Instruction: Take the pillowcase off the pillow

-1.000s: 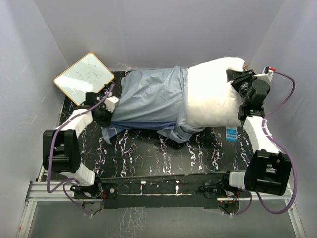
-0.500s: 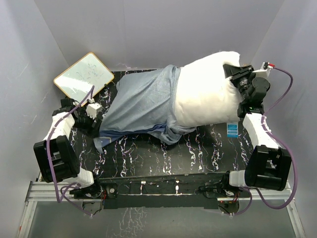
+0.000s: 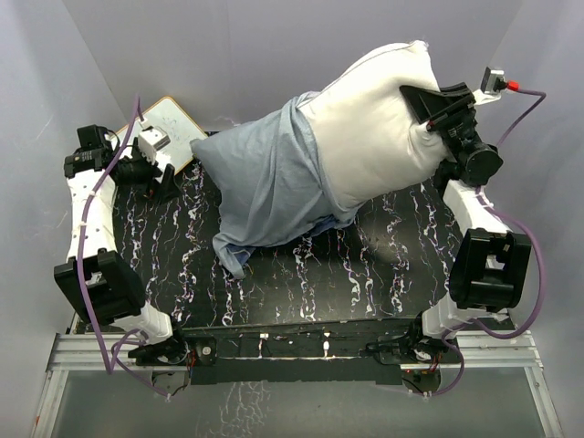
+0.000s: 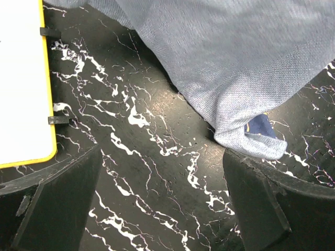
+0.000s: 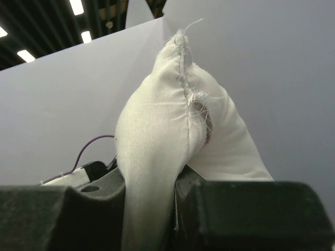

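The white pillow [image 3: 374, 137] hangs tilted above the table, its right end raised. My right gripper [image 3: 427, 108] is shut on that end's seamed corner [image 5: 157, 130], with the cloth pinched between the fingers [image 5: 220, 209]. The pillowcase [image 3: 265, 178], showing its pale grey-blue side, still wraps the pillow's lower left half and droops to the table. One corner of the pillowcase [image 4: 246, 138] shows a bit of navy lining. My left gripper [image 3: 166, 185] stands open over the bare marbled table [image 4: 157, 157], left of the pillowcase and apart from it; the gripper [image 4: 162, 209] holds nothing.
A white board with an orange-yellow rim [image 3: 173, 128] leans at the back left, right beside my left gripper, and the board [image 4: 21, 78] fills the left wrist view's left edge. Grey walls close in on three sides. The black marbled table [image 3: 310, 274] stretches across the front.
My left gripper let go of the pillowcase, opened and drew back left toward the white board. My right gripper lifted the pillow's end up and back, so the pillowcase now hangs from it.
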Controlling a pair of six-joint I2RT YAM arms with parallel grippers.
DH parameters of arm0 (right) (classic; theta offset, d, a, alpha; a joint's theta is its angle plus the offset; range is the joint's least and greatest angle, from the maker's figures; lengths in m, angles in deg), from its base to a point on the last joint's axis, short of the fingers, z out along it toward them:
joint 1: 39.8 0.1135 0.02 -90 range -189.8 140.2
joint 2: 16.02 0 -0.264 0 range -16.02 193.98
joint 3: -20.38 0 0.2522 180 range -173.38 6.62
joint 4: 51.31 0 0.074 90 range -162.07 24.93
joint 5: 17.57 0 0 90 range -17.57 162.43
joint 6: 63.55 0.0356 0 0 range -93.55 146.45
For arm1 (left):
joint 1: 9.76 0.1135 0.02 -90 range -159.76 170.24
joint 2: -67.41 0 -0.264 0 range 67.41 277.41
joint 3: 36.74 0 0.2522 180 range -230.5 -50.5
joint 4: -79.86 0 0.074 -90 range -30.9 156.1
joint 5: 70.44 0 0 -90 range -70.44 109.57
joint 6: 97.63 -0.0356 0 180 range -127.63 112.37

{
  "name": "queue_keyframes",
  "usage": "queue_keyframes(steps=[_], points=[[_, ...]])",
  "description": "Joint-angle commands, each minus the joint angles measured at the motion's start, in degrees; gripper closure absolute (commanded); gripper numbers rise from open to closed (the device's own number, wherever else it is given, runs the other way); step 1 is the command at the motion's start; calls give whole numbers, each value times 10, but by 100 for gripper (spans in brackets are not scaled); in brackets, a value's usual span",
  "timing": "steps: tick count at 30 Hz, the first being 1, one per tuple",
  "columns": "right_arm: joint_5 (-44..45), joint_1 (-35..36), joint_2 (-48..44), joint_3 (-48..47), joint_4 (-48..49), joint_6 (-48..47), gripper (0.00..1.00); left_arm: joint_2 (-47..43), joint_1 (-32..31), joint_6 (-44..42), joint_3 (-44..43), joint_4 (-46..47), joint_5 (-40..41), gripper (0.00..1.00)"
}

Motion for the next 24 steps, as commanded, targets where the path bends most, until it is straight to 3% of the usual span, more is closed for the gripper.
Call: queue_keyframes(steps=[1, 5, 16, 24], points=[[-11, 11, -36, -53, 242, 57, 92, 1, 1, -79, 14, 6, -55, 3], [-38, 29, -38, -67, 243, 66, 92, -5, 1, -139, 61, 90, -6, 3], [-69, 66, -55, -81, 240, 102, 92, 2, 1, -396, 112, 31, -40, 5], [-98, 87, -36, -141, 240, 150, 92, 3, 39, -405, 126, 81, -44, 3]])
